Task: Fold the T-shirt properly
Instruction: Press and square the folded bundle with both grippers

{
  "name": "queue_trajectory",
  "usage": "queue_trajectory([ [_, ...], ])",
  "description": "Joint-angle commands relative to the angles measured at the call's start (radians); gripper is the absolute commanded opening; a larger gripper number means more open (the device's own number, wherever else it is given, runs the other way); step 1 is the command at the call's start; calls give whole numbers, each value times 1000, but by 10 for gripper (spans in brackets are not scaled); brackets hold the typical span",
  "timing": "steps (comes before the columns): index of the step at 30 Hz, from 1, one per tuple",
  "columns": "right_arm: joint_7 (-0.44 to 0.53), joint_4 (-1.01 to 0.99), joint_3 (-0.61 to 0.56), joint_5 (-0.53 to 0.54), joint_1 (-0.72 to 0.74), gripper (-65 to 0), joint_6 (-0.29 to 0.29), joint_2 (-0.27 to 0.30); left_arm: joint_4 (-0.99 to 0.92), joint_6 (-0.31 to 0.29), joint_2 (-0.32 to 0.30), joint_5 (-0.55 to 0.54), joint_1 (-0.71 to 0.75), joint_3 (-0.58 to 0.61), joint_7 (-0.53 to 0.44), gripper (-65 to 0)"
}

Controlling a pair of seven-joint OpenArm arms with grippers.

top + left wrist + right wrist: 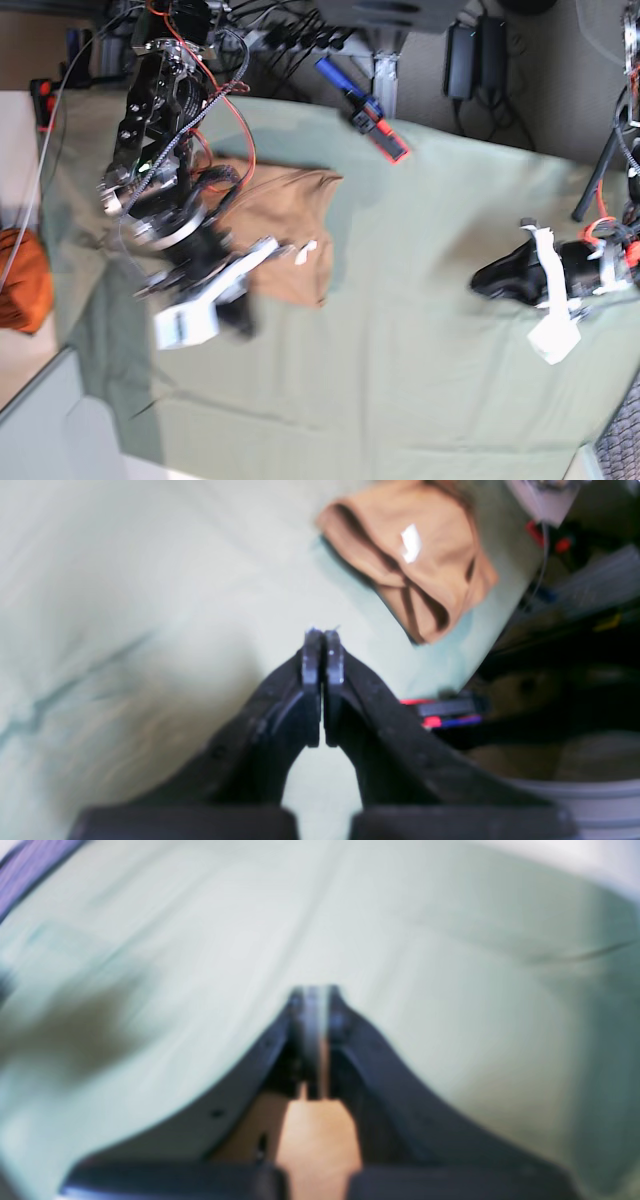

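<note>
Tan cotton, bunched and partly folded, is the T-shirt (285,235), lying on the big pale green cloth (420,350) that covers the surface, toward the far left part of it in the base view. A small white tag (305,250) shows near its right edge. In the left wrist view the same T-shirt (415,560) sits up and to the right of the pincer, well apart from it, with dark folds running through the fabric and the white tag (411,542) catching light.

The left pincer (323,635) has its two black fingers pressed together, with nothing between them, hovering over bare green cloth (150,605). In the base view this left pincer (480,283) is on the right side of the surface, far from the T-shirt.

The right pincer (314,992) is also pressed together (the view is heavily blurred); a tan patch (315,1135) shows low between its fingers, but I cannot tell whether any fabric is pinched. In the base view the right pincer (215,285) hangs at the T-shirt's near left edge, smeared by blur.

A darker orange cloth bundle (20,280) rests at the left edge, off the green cloth
</note>
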Motion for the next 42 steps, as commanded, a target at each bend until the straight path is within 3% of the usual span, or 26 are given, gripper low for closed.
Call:
queue_trajectory([
  [1, 31, -14, 32, 9, 35, -650, 110, 6, 46, -8, -5, 1, -11, 42, -14, -650],
  [4, 75, -147, 108, 10, 105, -650, 110, 5, 144, -8, 6, 121, -3, 246, -43, -650],
  [9, 97, -430, 127, 10, 235, -650, 111, 21, 181, -8, 91, 446, -2, 548, -166, -650],
  [13, 101, -635, 84, 9, 324, -650, 114, 46, 177, -8, 174, 591, -3, 705, -251, -650],
  [17, 100, -780, -42, 8, 387, -650, 114, 68, 160, -8, 244, 752, -3, 801, -314, -650],
  [21, 91, -807, -168, -14, 394, -650, 114, 81, 64, -2, 300, 874, -14, 806, -383, -650],
  [24, 85, -807, -219, -17, 394, -650, 114, 80, -26, 17, 307, 894, -56, 799, -412, -650],
  [32, 26, -807, -231, -17, 394, -650, 114, 100, -254, 17, 307, 920, -80, 761, -525, -650],
  [37, -70, -804, -231, 62, 377, -650, 114, 159, -296, 17, 307, 919, -80, 658, -565, -650],
  [42, -77, -739, -231, 153, 290, -650, 114, 241, -297, 16, 308, 919, -90, 555, -610, -650],
])
